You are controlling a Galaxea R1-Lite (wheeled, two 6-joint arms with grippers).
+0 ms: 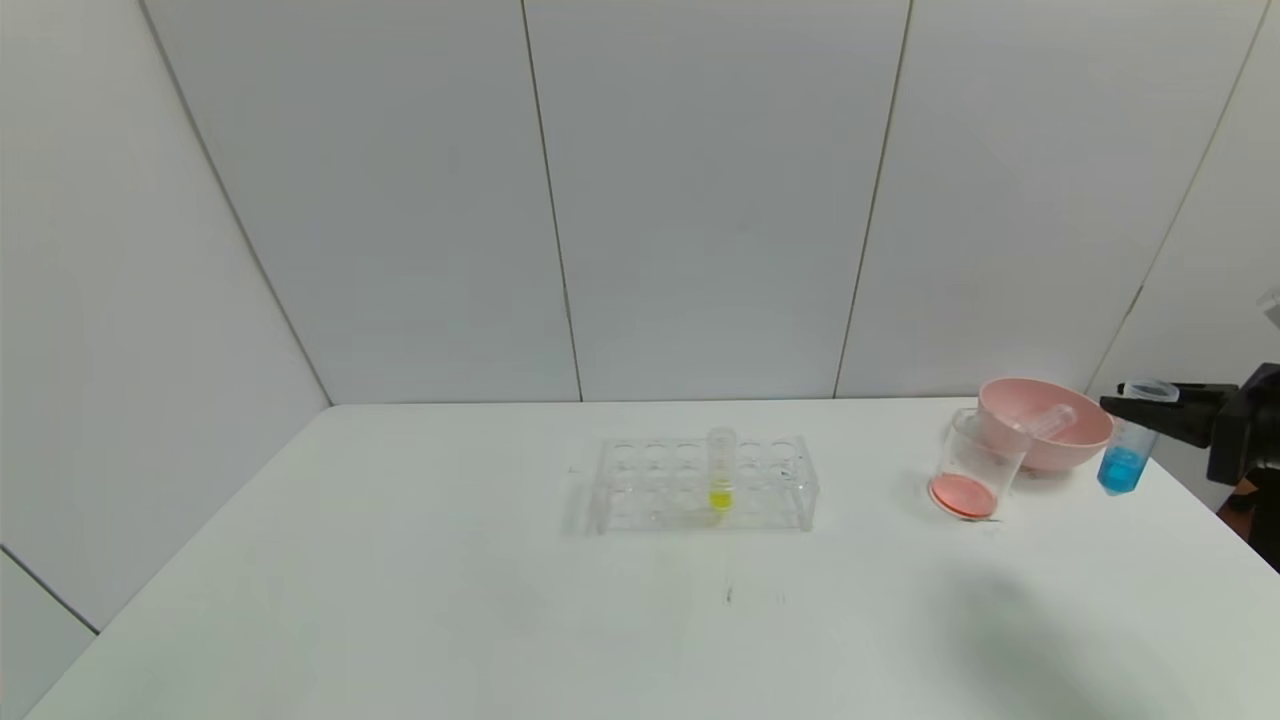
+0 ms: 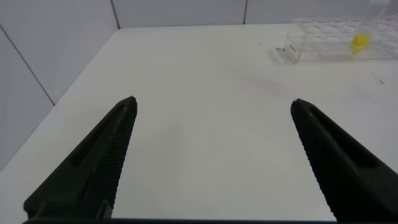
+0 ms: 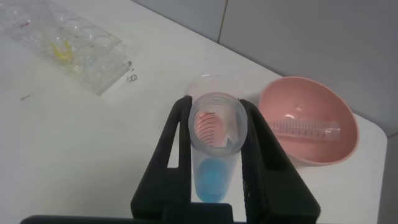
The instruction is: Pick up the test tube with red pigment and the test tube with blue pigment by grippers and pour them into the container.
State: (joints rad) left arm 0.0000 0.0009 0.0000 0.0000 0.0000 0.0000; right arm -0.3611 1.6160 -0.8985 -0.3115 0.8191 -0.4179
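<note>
My right gripper (image 1: 1140, 405) (image 3: 214, 106) is shut on the test tube with blue pigment (image 1: 1122, 455) (image 3: 212, 180), near its rim. The tube hangs upright over the table's right edge, just right of the pink bowl. The container (image 1: 975, 465), a clear beaker, stands left of the bowl with orange-red liquid in its bottom; in the right wrist view its rim (image 3: 204, 78) shows beyond the held tube. No test tube with red pigment is in view. My left gripper (image 2: 212, 101) is open over bare table, far from the rack, with nothing between its fingers.
A pink bowl (image 1: 1045, 425) (image 3: 308, 124) holds a clear empty tube (image 1: 1050, 420) (image 3: 308, 127) lying on its side. A clear rack (image 1: 705, 485) (image 3: 68, 43) (image 2: 336, 37) in mid-table carries a yellow-liquid tube (image 1: 720, 470) (image 2: 360, 40). White walls stand behind the table.
</note>
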